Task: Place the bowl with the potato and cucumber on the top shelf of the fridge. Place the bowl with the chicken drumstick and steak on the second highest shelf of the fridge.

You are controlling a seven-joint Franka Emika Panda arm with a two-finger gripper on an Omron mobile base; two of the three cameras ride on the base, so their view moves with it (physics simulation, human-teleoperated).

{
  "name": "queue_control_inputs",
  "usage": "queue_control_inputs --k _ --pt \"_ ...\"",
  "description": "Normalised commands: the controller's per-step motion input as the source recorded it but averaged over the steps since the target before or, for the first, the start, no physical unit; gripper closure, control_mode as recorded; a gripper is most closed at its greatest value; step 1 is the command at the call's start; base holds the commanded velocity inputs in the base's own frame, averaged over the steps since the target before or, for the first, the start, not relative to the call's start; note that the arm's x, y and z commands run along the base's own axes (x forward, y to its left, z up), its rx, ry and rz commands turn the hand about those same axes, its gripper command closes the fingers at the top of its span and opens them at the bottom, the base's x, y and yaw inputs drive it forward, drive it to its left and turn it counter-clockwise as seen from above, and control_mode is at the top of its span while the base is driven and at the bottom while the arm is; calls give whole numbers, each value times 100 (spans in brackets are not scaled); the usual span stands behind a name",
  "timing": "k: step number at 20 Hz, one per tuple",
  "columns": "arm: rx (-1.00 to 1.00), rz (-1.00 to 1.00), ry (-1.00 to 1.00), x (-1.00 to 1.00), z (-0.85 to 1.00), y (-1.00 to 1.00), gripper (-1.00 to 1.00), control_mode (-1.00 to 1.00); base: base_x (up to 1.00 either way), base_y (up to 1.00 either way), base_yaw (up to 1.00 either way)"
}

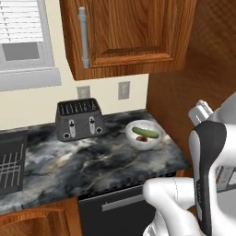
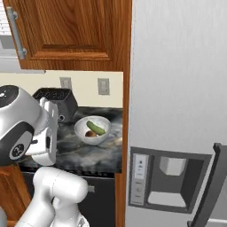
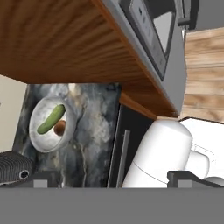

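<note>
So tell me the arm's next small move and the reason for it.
Probably swing the open tool toward the bowl with the potato and cucumber: it sits untouched on the marble counter beside the toaster, the tool holds nothing, and the fridge is shut.

Both base views look forward and down from behind the arm, sharing the tabletop (image 1: 92, 161) and toaster (image 1: 79, 119). The hand view, rolled sideways, looks past the jaws onto that tabletop from closer up.

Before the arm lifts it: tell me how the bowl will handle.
The bowl looks stone-like, so probably heavy and rigid. Its smooth, rounded rim may slip in a pinch. The cucumber and potato lie loose inside and could roll if it tilts.
</note>
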Motion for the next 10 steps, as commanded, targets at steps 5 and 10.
queue_control_inputs --k 5,10 --pt "0 0 0 0 0 0 -100 100 53 0 0" --pt "0 0 3 36 -17 0 -100 -100 8 0 0"
